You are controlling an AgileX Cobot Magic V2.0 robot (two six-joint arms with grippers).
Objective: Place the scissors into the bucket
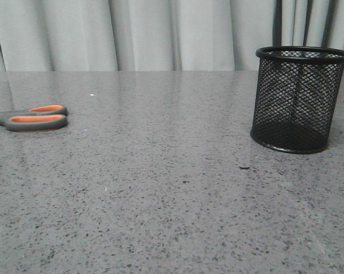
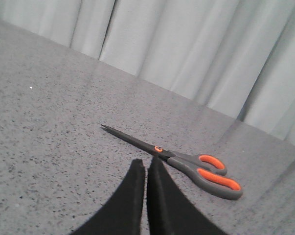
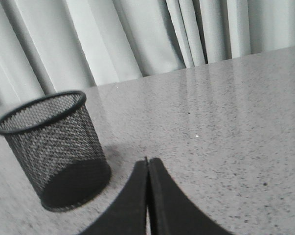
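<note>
1. A grey speckled stone-look table [image 1: 172,205] carries only two objects in the front view, with pale pleated curtains [image 1: 160,34] hanging behind its far edge.
2. The scissors [image 1: 36,117] lie flat at the table's far left, partly cut off by the picture's edge; the bucket [image 1: 300,100] stands upright at the right, well apart from them, with bare tabletop between.
3. In the left wrist view the scissors [image 2: 186,164] show whole: slim dark blades closed to a sharp point, a small orange pivot, and looped dark grey handles lined with orange.
4. The left gripper [image 2: 146,164] hangs above the table, well short of the scissors, its two black tapered fingers pressed together with only a thin slit between, holding nothing.
5. The bucket [image 3: 52,147] in the right wrist view is a black wire-mesh cylinder with a solid rim and a solid base, its walls see-through and its inside bare.
6. The right gripper [image 3: 147,164] hangs above the table, well back from the bucket, fingers likewise closed on each other and empty.
7. Nothing stands over the bucket's open mouth.
</note>
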